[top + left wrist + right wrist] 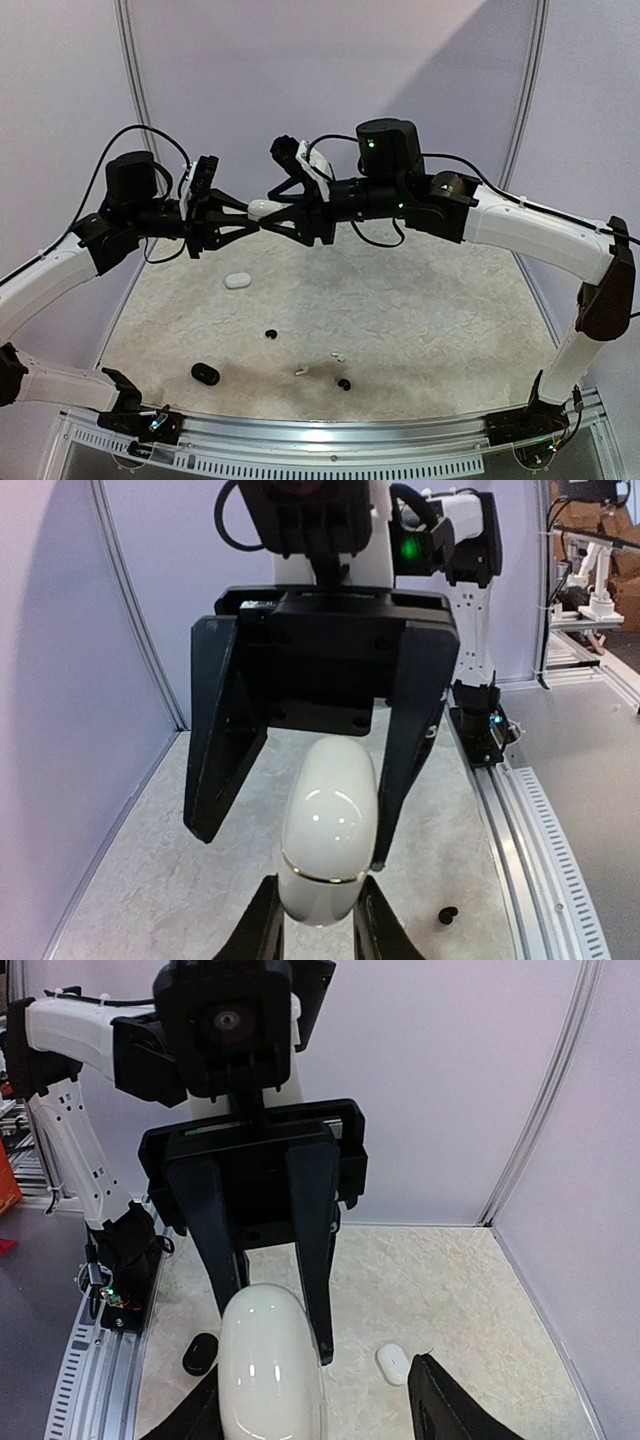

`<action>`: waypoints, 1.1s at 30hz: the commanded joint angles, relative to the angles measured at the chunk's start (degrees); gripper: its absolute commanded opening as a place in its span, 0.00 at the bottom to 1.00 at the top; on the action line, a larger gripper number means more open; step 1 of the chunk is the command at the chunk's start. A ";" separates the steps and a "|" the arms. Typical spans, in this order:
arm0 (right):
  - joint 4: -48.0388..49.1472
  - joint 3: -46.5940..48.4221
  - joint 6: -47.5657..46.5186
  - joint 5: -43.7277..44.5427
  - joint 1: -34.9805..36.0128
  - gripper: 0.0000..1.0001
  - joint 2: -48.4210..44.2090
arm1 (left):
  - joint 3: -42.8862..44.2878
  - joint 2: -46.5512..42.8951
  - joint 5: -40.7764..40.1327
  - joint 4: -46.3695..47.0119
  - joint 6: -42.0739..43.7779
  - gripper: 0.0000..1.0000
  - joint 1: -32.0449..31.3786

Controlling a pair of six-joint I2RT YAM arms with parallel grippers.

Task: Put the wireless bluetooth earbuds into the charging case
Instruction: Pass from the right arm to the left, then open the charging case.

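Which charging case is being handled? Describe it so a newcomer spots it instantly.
Start at the middle of the overhead view, where the two arms meet above the mat. There the left gripper pinches a glossy white pebble-shaped case, the right gripper open around its far end. It alone is airborne; the other white case and the black case lie on the mat.

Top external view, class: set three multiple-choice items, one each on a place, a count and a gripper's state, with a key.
1. Where is the held white case? A on the floor; B in the air above the table; C on the front rail.
2. How many cases lie on the table? A two; B four; C none.
3. The right gripper is: A shut on a black earbud; B open; C out of view.
Key: B, the left gripper holds it aloft; A, a white case and a black case; B, a gap shows beside its finger.
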 commanded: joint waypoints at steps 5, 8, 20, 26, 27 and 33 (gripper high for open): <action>-1.98 1.16 2.33 3.39 0.11 0.57 0.35 | 0.30 -2.00 -1.17 -9.28 16.43 0.00 -1.11; -1.96 1.77 2.74 2.20 0.12 0.57 0.65 | 0.00 -2.49 -3.00 -11.63 20.90 0.00 -1.20; -2.29 1.95 3.68 3.00 -0.02 0.57 1.22 | -0.67 -3.56 -3.29 -15.29 26.08 0.00 -1.22; -2.50 1.95 5.37 3.36 -0.65 0.56 1.35 | -0.84 -3.69 -2.62 -16.21 26.81 0.00 -1.20; -2.50 1.91 5.52 3.34 -0.76 0.56 1.32 | -0.92 -3.69 -2.60 -16.39 26.99 0.00 -1.22; -2.92 1.88 5.65 3.25 -0.89 0.56 1.47 | -1.23 -3.68 -2.49 -15.95 26.25 0.00 -1.20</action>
